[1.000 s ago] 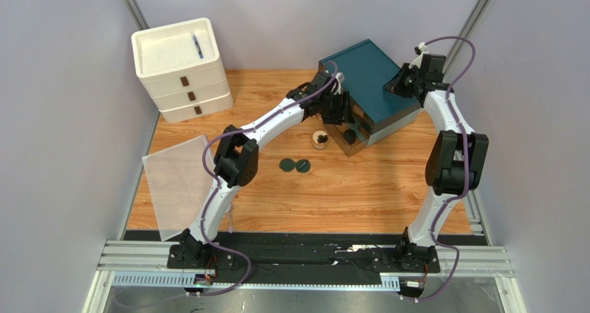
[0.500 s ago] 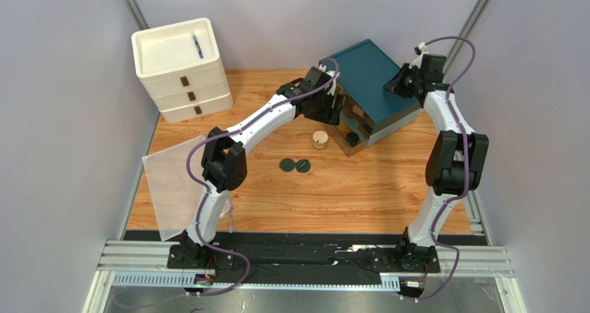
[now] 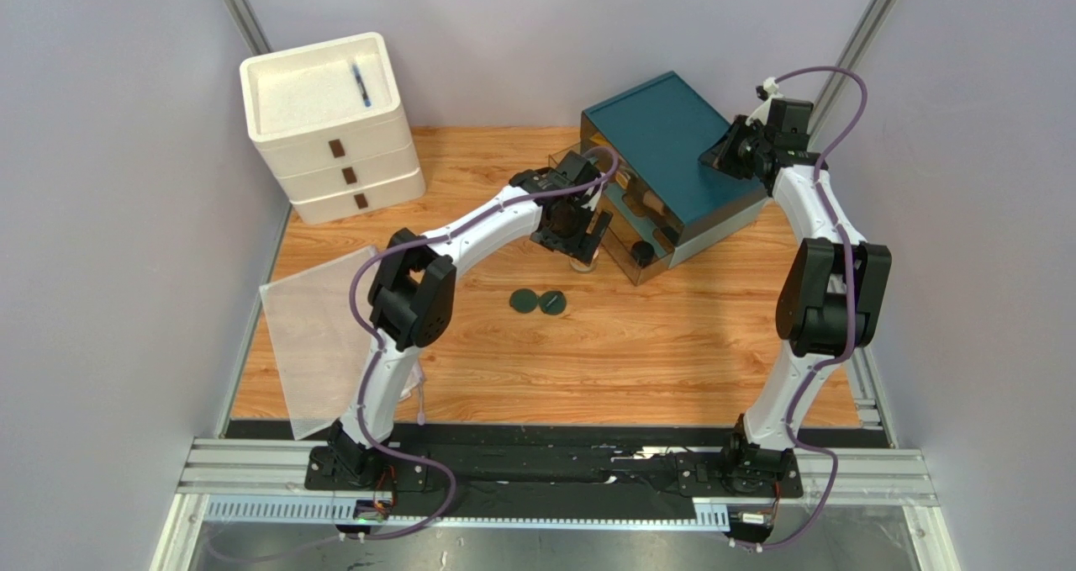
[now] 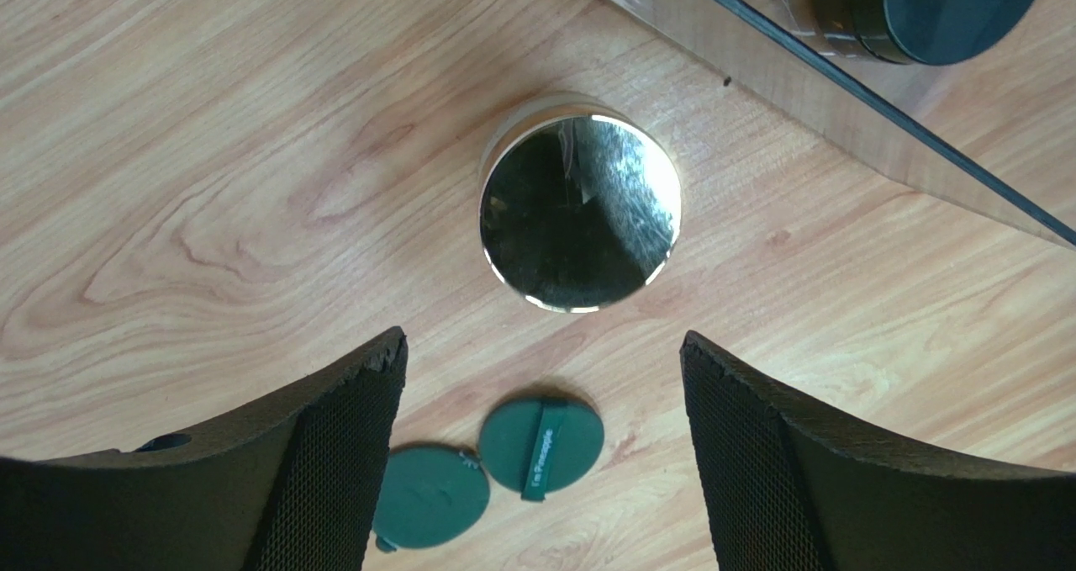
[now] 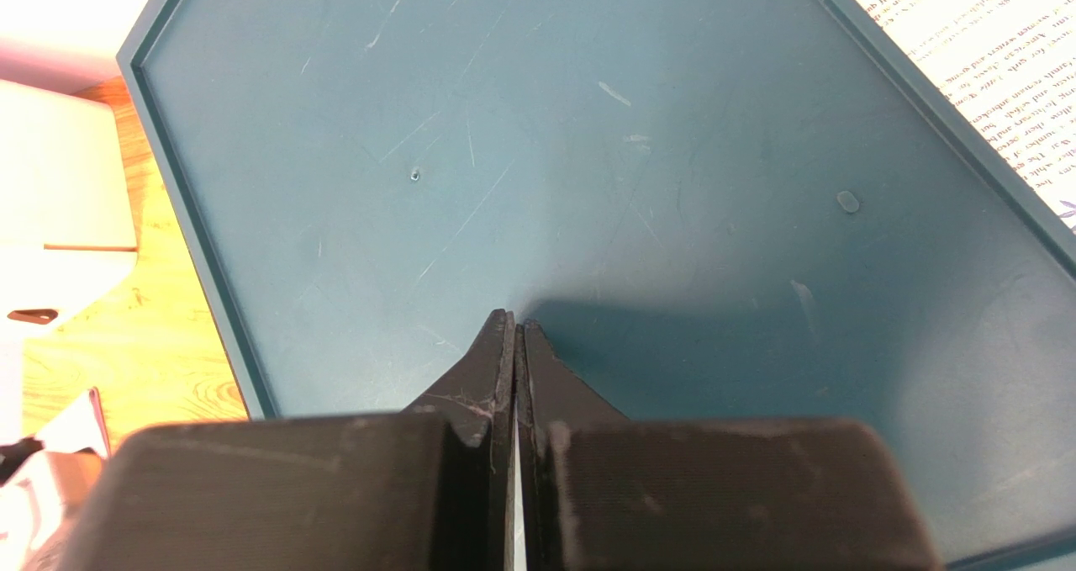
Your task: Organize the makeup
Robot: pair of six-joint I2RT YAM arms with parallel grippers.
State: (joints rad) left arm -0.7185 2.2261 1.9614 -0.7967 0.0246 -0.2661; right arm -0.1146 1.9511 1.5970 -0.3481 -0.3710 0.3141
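Observation:
A gold-lidded jar [image 4: 581,205] stands on the wooden table just beyond my open left gripper [image 4: 543,339], whose fingers hold nothing. Two dark green round compacts [image 4: 543,442] [image 4: 432,495] lie side by side on the wood below the jaws. In the top view the same compacts [image 3: 538,301] lie left of the teal organizer [image 3: 669,130], and the left gripper [image 3: 571,233] hovers over the jar, hiding most of it. A black jar [image 3: 643,253] sits in the organizer's clear front compartment. My right gripper [image 5: 515,325] is shut and empty over the teal lid [image 5: 606,155].
A white stack of drawers [image 3: 379,117] stands at the back left with a blue pen [image 3: 360,85] on its top tray. A clear sheet [image 3: 322,338] lies at the table's left edge. Grey walls close in both sides.
The left gripper has drawn back from the organizer's front to a spot over the gold-lidded jar, and its jaws have spread wider. The right arm has not moved.

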